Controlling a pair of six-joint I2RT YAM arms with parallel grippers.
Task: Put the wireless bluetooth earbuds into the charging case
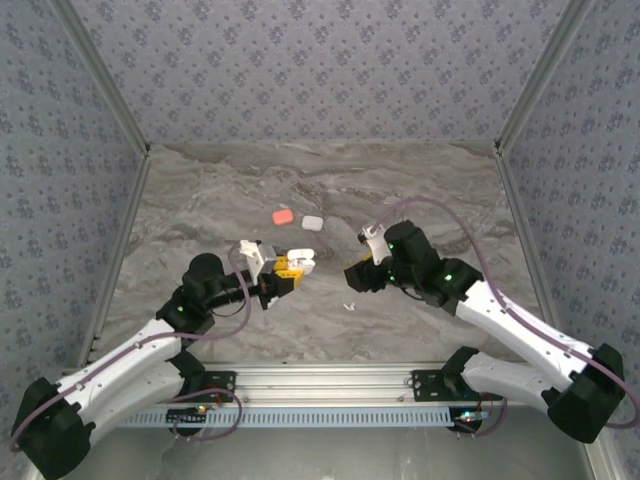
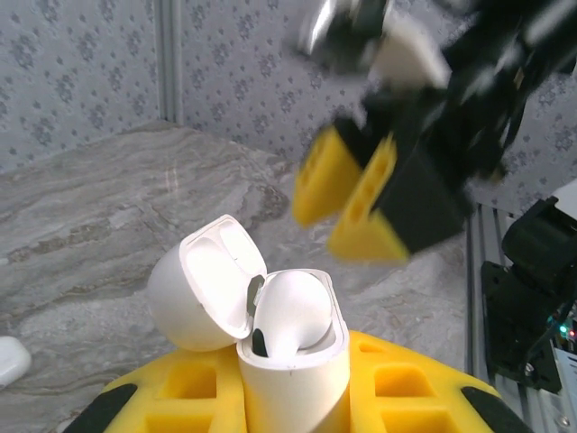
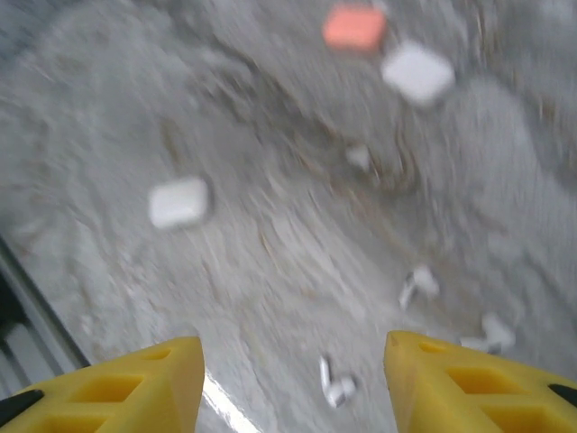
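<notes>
I'm looking at a grey marbled table (image 1: 420, 190). Toward the middle of it a coral-red case (image 1: 283, 216) lies just beside a closed white case (image 1: 313, 223), not touching. A lone white earbud (image 1: 350, 305) lies nearer the arms. On my right wrist feed, which is blurred, a second white case (image 3: 178, 200) lies by itself, and several loose white earbuds (image 3: 416, 284) lie scattered on the marble, apart from one another.
</notes>
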